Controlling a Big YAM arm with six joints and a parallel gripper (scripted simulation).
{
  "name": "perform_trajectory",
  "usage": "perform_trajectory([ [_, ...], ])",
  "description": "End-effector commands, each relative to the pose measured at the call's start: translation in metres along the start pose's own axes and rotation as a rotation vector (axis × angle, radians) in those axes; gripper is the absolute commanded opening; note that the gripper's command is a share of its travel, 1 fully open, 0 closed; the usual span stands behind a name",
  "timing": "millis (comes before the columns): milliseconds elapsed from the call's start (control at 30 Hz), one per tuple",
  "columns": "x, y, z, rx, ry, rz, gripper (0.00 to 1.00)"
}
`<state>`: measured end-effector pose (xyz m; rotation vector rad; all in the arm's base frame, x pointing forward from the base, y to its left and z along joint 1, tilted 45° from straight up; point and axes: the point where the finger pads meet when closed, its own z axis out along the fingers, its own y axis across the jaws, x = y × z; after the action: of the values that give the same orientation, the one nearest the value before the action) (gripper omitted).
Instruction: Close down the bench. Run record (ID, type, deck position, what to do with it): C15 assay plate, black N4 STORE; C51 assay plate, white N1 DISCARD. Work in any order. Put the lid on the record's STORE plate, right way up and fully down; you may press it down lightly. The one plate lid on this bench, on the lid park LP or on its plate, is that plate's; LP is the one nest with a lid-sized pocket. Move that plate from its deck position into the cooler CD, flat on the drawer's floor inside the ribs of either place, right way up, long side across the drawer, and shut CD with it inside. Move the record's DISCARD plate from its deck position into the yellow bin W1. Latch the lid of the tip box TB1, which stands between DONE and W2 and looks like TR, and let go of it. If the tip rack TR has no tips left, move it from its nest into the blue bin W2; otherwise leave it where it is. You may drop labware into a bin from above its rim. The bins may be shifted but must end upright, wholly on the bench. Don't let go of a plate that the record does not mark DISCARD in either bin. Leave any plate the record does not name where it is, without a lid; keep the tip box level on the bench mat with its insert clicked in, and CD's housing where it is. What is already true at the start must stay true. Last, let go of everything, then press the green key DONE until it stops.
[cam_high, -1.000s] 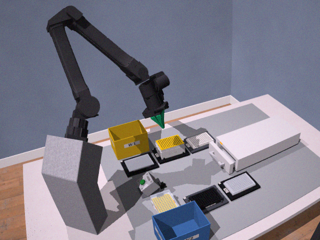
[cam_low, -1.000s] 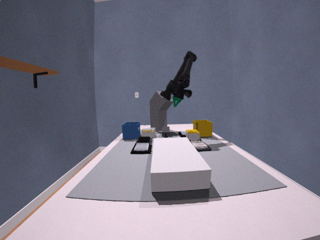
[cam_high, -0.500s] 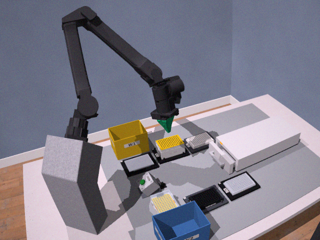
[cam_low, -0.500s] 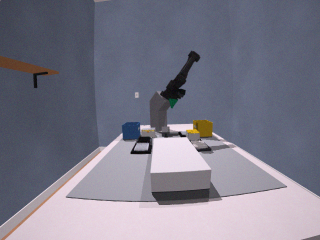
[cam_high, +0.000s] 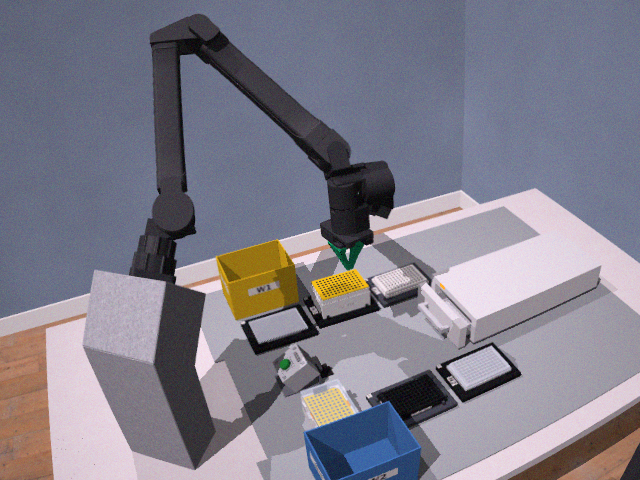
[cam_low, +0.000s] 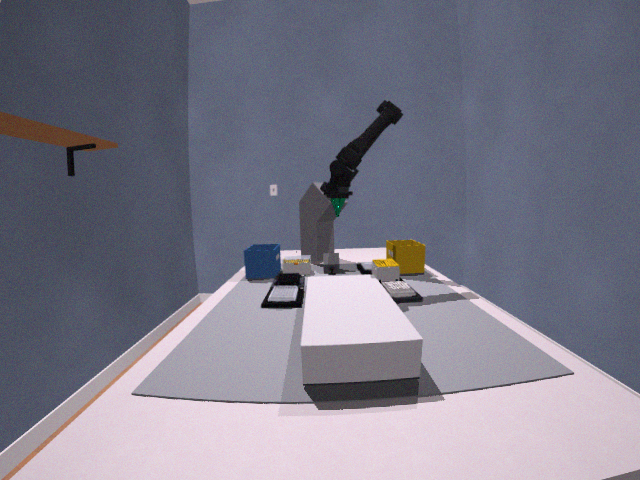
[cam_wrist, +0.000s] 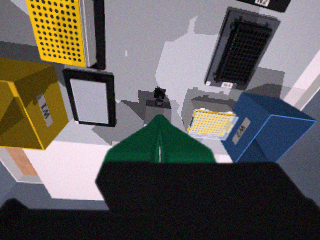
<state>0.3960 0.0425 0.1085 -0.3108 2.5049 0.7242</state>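
1. Black is the plate I care about first: the black assay plate (cam_high: 413, 396) lies flat in its dark nest near the front of the grey mat (cam_high: 563, 356), uncovered, just beside the blue bin (cam_high: 361, 445).
2. Next to it on my screen, another pale plate (cam_high: 478, 367) sits in its own nest, between the black one and the cooler (cam_high: 516, 291), whose drawer front (cam_high: 439, 315) stands slightly out from the housing.
3. I see the plate lid (cam_high: 279, 325) lying in the lid park (cam_high: 251, 335), just in front of the yellow bin (cam_high: 255, 279).
4. The tip rack (cam_high: 341, 291), with its yellow perforated top, stands in its nest just beside the yellow bin; the white assay plate (cam_high: 399, 280) lies on its far side.
5. The tip box (cam_high: 326, 404) with its yellow insert stands between the green key (cam_high: 284, 363) and the blue bin.
6. My gripper (cam_high: 349, 267) hangs high above the green key, pointing down, its green fingers pressed together with nothing between them. It touches nothing.
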Motion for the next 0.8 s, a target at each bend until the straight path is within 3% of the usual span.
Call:
perform_trajectory([
  [0, -0.013, -0.017, -0.007, -0.011, -0.011, 0.14, 0.0],
  [67, -0.013, -0.017, -0.007, -0.032, -0.012, 0.187, 0.0],
  [133, -0.001, -0.005, 0.003, -0.051, 0.02, 0.178, 0.0],
  [767, -0.003, -0.003, 0.0, -0.047, 0.01, 0.164, 0.0],
])
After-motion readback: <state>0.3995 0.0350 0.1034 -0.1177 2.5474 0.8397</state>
